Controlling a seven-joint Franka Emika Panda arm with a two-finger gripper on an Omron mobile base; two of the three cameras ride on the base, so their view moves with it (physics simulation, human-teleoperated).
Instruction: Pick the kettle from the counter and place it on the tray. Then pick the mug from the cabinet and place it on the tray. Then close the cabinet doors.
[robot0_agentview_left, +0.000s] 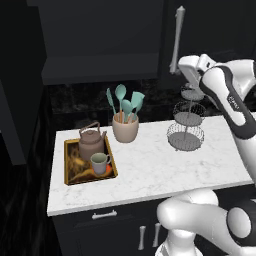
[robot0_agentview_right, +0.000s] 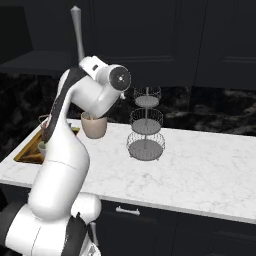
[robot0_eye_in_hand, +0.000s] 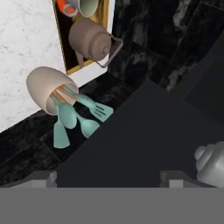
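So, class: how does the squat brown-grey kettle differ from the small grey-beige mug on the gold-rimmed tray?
The squat brown-grey kettle is larger than the small grey-beige mug. The kettle has an arched top handle and a lid; the mug has a side handle and an open, pale green inside. The kettle sits farther back, the mug nearer the front. Both stand upright on the gold-rimmed tray.

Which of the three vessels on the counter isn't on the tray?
The beige utensil crock holding teal utensils: it stands on the bare marble counter, beside the tray. The kettle and mug sit on it.
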